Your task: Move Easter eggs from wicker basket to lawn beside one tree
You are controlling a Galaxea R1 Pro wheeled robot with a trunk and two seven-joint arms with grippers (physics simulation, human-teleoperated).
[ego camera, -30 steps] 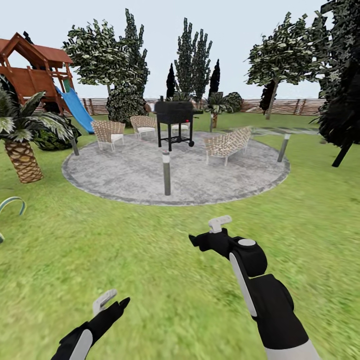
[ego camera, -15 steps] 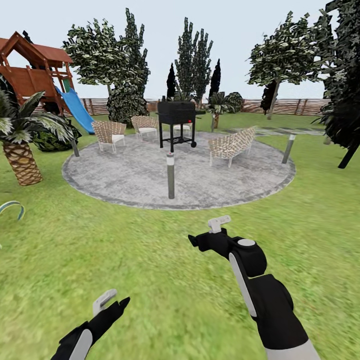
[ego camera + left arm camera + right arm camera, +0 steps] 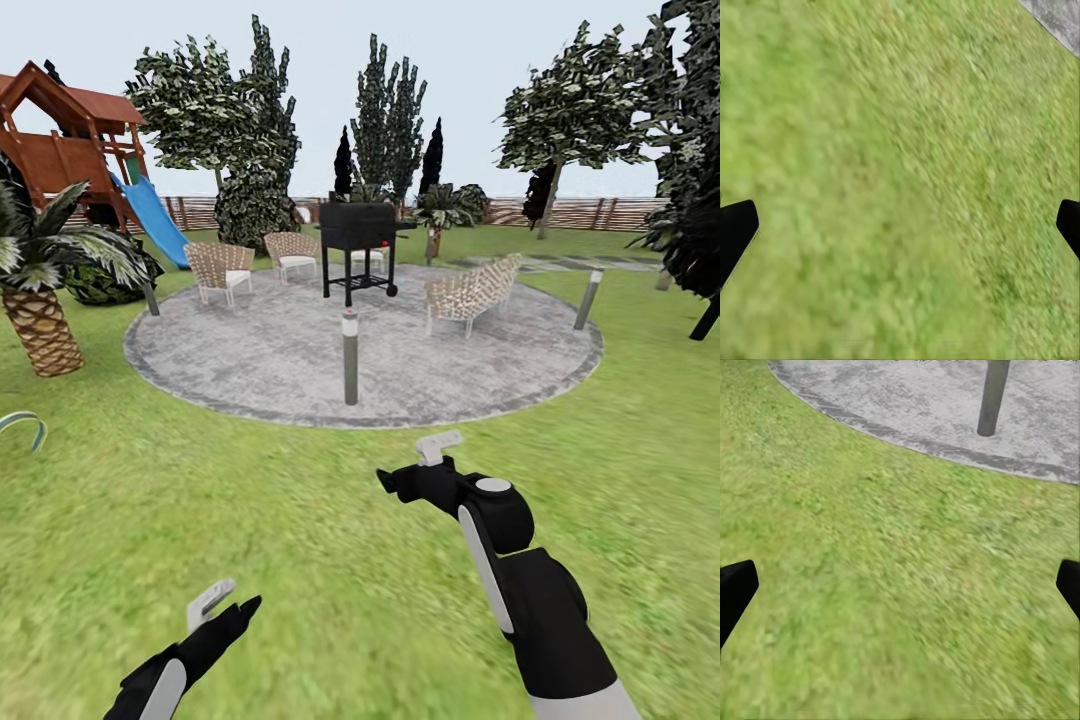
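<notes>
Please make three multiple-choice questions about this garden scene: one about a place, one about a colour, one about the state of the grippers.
1. Where does the black metal barbecue grill stand?
A. on the round grey gravel circle
B. on the green grass lawn
C. under the wooden playhouse

2. What colour is the slide of the red-brown wooden playhouse?
A. yellow
B. blue
C. white

3. How are the jaws of the left gripper and the right gripper?
A. both shut on eggs
B. both open and empty
C. one holds a basket

Answers: 1 A, the grill's legs rest on the gravel among the wicker chairs. 2 B, the chute is bright blue. 3 B, each wrist view has fingertips wide apart over bare grass.
</notes>
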